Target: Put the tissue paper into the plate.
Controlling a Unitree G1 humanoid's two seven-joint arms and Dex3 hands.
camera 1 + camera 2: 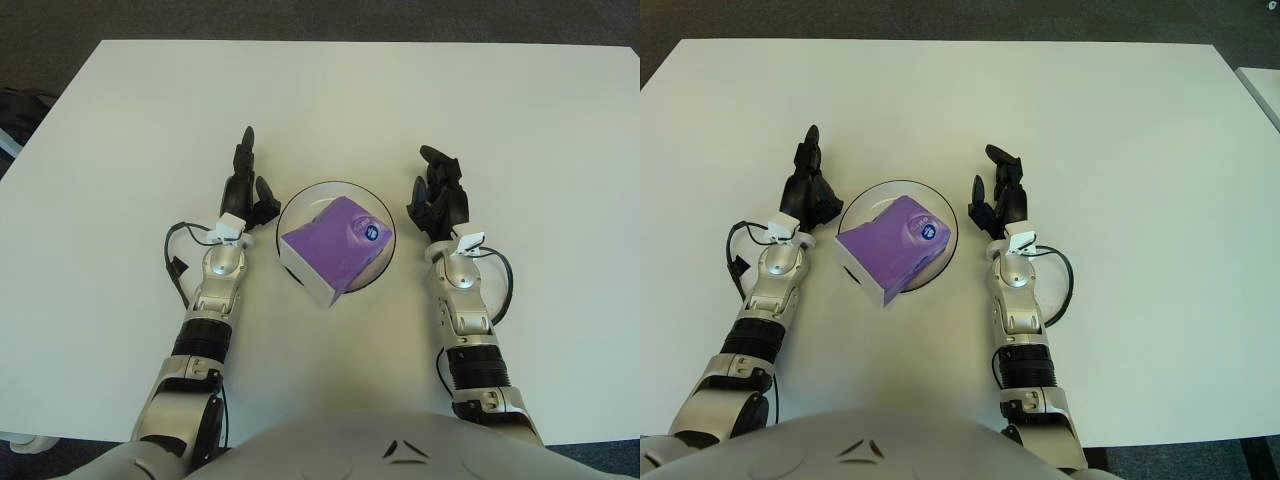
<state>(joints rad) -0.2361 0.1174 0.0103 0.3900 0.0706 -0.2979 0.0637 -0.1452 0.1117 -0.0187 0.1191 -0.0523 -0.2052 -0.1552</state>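
Observation:
A purple and white tissue pack (337, 248) lies tilted in a clear round plate (305, 201) at the middle of the white table. One corner of the pack hangs over the plate's near rim. My left hand (246, 186) is just left of the plate, fingers spread and holding nothing. My right hand (438, 190) is just right of the plate, fingers relaxed and holding nothing. Neither hand touches the pack. The pack also shows in the right eye view (893, 247).
The white table (520, 120) stretches wide on all sides of the plate. Its far edge meets a dark floor (300, 18). A dark object (18, 115) shows off the table's left edge.

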